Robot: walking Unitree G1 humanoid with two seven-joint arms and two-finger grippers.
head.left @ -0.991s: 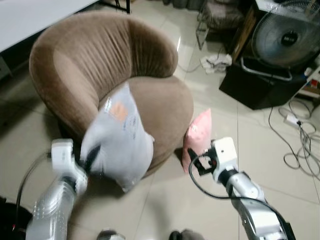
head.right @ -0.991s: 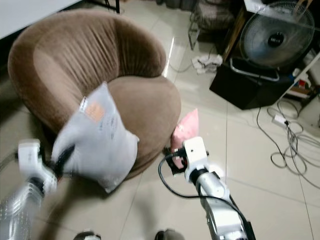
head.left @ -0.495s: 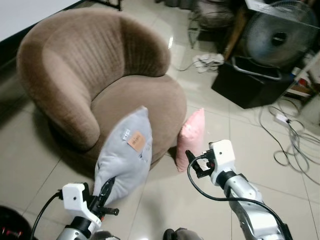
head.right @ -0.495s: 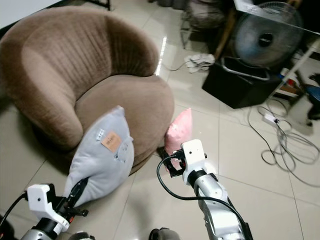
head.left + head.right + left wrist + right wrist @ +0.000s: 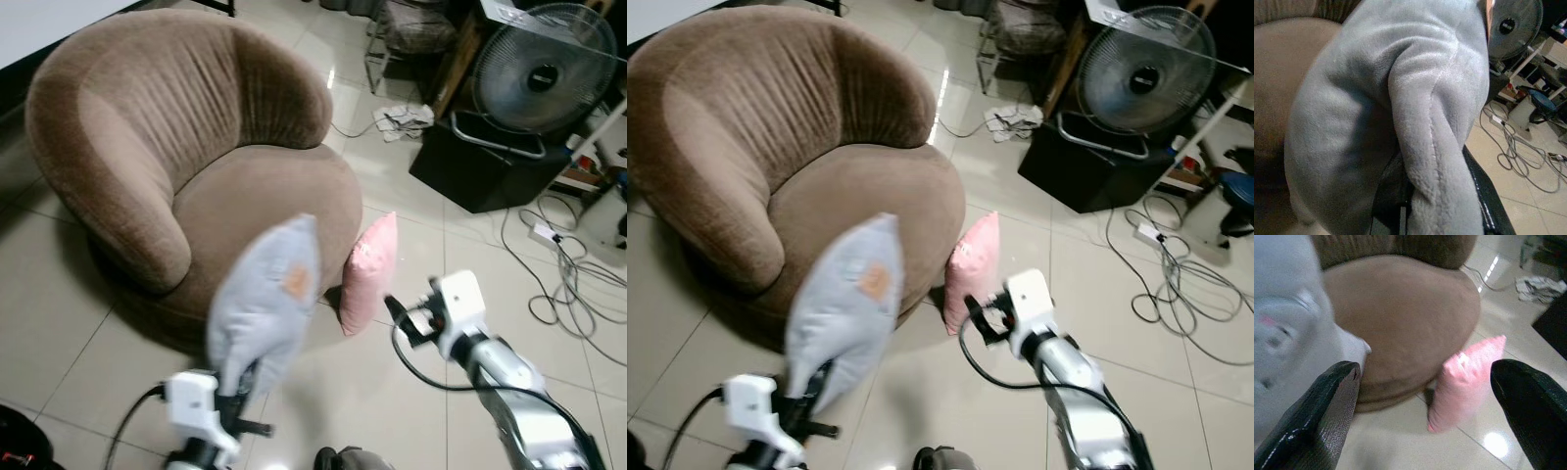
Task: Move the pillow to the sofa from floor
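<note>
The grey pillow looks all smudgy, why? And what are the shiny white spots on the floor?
In the left eye view the grey pillow, gripped by the left gripper, is motion-blurred while the brown sofa looks sharp; in the right wrist view it is blurred too, and the floor tiles beside the pink pillow reflect a light.

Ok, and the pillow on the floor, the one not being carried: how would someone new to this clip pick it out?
Find the big round brown sofa. On the tiled floor at its front edge, on the fan's side, a small pink pillow stands on end, propped against the base. The grey pillow is bigger and held up by the left gripper.
</note>
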